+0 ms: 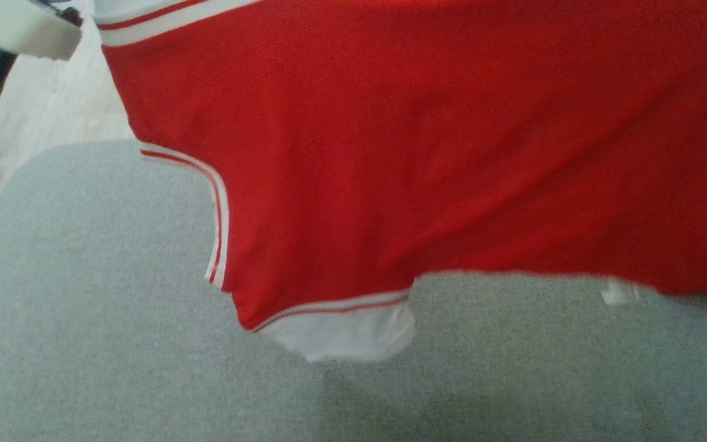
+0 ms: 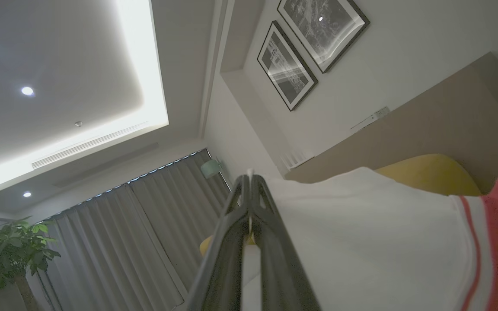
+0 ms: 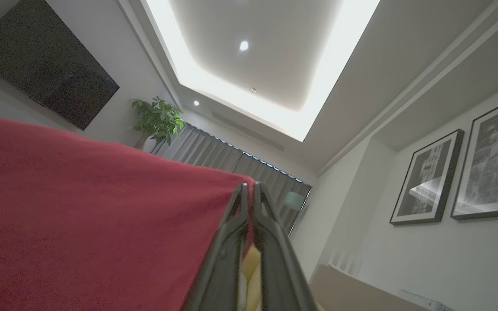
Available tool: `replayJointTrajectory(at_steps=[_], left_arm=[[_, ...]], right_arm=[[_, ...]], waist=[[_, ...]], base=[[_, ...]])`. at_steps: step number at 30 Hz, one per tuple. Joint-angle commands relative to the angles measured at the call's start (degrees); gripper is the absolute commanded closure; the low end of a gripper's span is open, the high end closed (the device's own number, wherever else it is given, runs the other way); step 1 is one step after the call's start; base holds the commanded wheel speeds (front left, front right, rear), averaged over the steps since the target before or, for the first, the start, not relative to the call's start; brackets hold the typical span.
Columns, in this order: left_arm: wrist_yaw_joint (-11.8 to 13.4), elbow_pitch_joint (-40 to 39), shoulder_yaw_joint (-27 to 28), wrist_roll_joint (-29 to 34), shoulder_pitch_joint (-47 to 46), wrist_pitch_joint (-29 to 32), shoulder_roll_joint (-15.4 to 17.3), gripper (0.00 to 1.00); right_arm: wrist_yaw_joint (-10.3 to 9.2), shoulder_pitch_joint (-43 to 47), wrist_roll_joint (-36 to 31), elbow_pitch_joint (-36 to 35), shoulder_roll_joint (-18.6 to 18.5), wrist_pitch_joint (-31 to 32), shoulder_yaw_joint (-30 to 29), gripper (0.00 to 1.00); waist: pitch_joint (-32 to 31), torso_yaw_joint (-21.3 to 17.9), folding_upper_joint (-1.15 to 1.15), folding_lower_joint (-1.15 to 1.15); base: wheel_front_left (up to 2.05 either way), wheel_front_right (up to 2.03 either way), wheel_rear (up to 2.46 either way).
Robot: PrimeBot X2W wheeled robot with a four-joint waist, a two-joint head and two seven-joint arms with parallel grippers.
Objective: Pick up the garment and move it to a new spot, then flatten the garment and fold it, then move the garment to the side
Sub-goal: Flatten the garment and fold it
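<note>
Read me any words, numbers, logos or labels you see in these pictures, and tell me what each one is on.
No readable text anywhere.
The red garment: white trim, no print or logo showing.
The small white patch at its lower edge, perhaps a tag: too blurred to read.
The framed pictures on the wall: no legible lettering.

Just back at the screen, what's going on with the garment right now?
Both arms hold the red garment up in the air. The left end effector is shut on a white part of it, and the right end effector is shut on the red fabric. Both point up toward the ceiling. The garment hangs spread over the grey padded surface. It is not yet laid flat or folded.
</note>
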Motion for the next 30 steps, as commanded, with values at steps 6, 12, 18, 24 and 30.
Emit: replayJointTrajectory(at_steps=[6,12,18,24,30], left_arm=[[-1.8,9.3,1.2,1.6,-9.0,2.4,-3.4,1.0],[0.8,19.6,2.1,7.6,-18.6,-0.5,-8.1,1.0],[8.2,21.2,7.4,15.7,-27.3,-2.0,-11.8,1.0],[7.0,12.3,14.2,20.2,-21.4,-2.1,-12.6,1.0],[5.9,5.5,17.4,22.9,-5.7,-2.1,-11.6,1.0]], right_arm=[[0.37,-10.6,3.9,7.5,-0.2,1.6,9.0,1.0],[0.37,-25.7,6.3,17.4,1.5,-0.9,17.4,1.0],[0.37,-39.0,3.9,25.1,2.8,-3.8,19.0,1.0],[0.37,-39.2,2.6,24.9,2.0,-3.9,17.6,1.0],[0.37,-29.9,5.4,25.3,1.0,-3.9,17.2,1.0]], waist=[[8.5,0.3,0.0,0.0],[19.9,-0.1,0.0,0.0],[26.8,0.6,0.0,0.0],[30.5,2.8,0.0,0.0],[30.8,4.4,0.0,0.0]], base=[[0.0,0.0,0.0],[0.0,0.0,0.0],[0.0,0.0,0.0],[0.0,0.0,0.0],[0.0,0.0,0.0]])
